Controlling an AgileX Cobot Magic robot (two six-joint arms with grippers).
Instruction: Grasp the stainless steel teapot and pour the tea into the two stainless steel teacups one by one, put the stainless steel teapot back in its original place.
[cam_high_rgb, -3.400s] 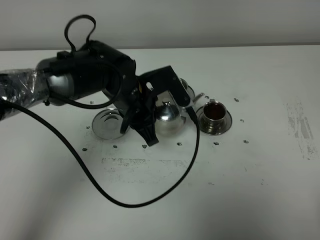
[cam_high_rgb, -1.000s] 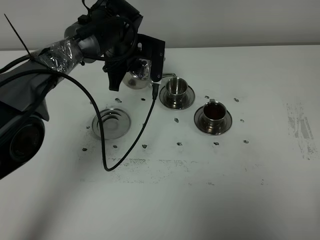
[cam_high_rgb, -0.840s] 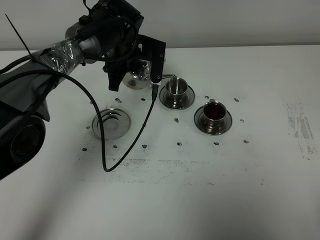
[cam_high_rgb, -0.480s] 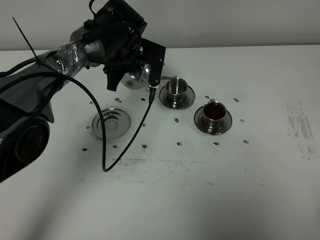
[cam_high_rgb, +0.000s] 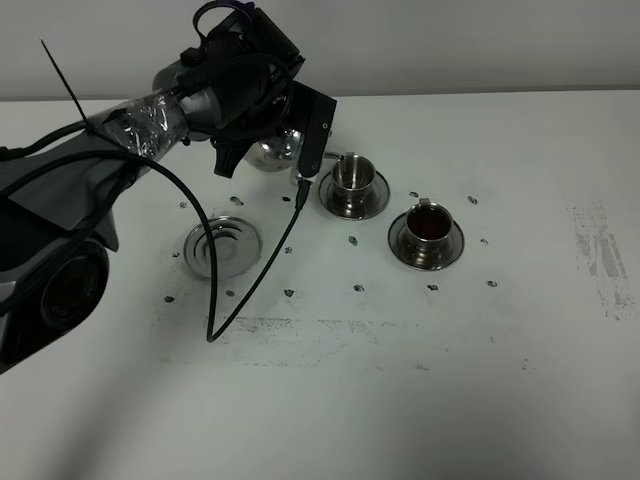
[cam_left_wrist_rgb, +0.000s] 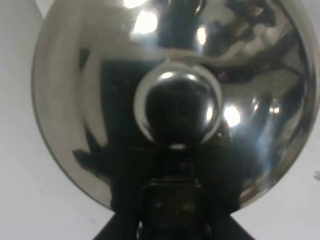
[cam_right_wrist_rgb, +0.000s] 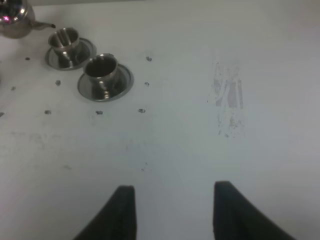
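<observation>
Looking down from the high camera, can make out only a shiny patch of the stainless steel teapot (cam_high_rgb: 274, 153) behind the dark bulk of the left gripper (cam_high_rgb: 262, 135). Cannot see the loop handle in any view. Filling the left wrist view almost wholly with the mirror-bright domed lid (cam_left_wrist_rgb: 75, 85) and its round lid knob (cam_left_wrist_rgb: 178, 107), with the gripper a dark block right by the knob, cut off at the frame edge. Reads as pinched partly closed with the teapot in its grasp, toward the far side of the white table (cam_high_rgb: 450, 400), thin spout reaching to just beside the rear teacup (cam_high_rgb: 352, 176), itself showing bare steel inside. Cannot tell whether the pot's base touches the table. Finds the front teacup (cam_high_rgb: 430, 224) nearby on its own saucer, holding dark reddish-brown tea (cam_high_rgb: 430, 221). Leaves the ridged round saucer (cam_high_rgb: 222, 246) unoccupied, near the teapot, crossed by a loose black cable (cam_high_rgb: 268, 255). Offers wide open table in front and to the right, marked only by small dark specks and a scuffed patch (cam_high_rgb: 600, 255). Catches the right gripper (cam_right_wrist_rgb: 172, 210) in its own wrist view alone: two dark fingertips spread wide, nothing between them, over bare table well apart from both cups.
</observation>
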